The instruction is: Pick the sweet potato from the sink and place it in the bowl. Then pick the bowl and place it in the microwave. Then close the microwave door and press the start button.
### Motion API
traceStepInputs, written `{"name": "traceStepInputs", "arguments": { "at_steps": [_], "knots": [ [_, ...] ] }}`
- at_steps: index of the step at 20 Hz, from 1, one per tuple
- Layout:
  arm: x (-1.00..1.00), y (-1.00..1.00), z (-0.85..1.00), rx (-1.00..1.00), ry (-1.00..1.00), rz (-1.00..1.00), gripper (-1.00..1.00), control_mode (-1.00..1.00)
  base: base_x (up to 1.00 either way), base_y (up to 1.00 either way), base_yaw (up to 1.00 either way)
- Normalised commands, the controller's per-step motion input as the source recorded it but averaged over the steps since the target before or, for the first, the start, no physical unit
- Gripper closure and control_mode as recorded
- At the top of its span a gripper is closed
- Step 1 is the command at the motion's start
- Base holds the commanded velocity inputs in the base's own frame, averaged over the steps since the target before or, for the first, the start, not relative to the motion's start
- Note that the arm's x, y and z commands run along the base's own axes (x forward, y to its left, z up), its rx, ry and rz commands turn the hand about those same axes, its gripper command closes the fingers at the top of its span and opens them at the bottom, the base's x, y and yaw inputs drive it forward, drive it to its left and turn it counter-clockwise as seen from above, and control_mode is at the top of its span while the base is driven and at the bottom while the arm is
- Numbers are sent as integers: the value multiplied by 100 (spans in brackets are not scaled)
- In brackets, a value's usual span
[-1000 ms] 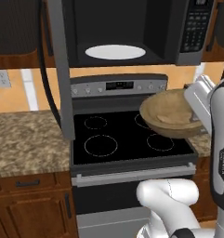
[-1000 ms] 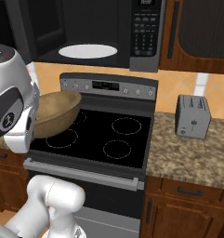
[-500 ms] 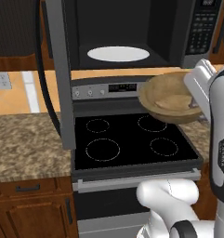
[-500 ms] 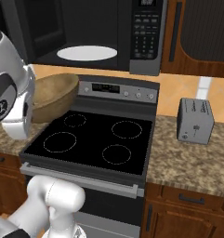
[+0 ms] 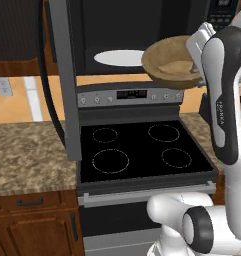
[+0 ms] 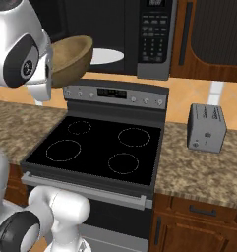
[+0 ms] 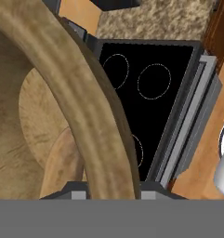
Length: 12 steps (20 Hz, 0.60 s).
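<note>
Jaws are clamping the rim of the bowl (image 5: pixel 173 62), one finger inside the wall and one outside as I am reading it in the hand view, so my gripper (image 7: pixel 108 189) is carrying it by its edge. I am seeing the sweet potato (image 5: pixel 175 67) lying inside the bowl as a pale tan lump, so I am judging the first step done. The bowl is hanging in the air above the stove (image 5: pixel 142 150), at about 3 o'clock from the white turntable plate (image 5: pixel 121 57) in the left base view, level with the mouth of the microwave (image 6: pixel 125 29) but not yet inside. Left to do, as I am judging it: setting the bowl on the plate, letting go, swinging the microwave door (image 5: pixel 62 75) shut and pressing start on the keypad (image 6: pixel 155 37). That door is standing open at 9 o'clock of the cavity, edge-on to me, so it is not blocking the way in. I am watching the cavity's frame, since the wide bowl looks to have little room to spare. A toaster (image 6: pixel 206 127) is sitting on the counter (image 6: pixel 203 170) at 3 o'clock of the stove, well apart from my path.
</note>
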Motion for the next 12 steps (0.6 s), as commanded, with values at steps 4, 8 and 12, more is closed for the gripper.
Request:
{"name": "traceStepInputs", "arguments": {
  "at_steps": [4,8,12],
  "knots": [
    [100,0,3,0,-6,0,100,-100,0,0,0],
    [100,0,0,0,-6,0,100,-100,0,0,0],
    [100,0,-4,0,-2,0,100,-100,0,0,0]
  ]
}}
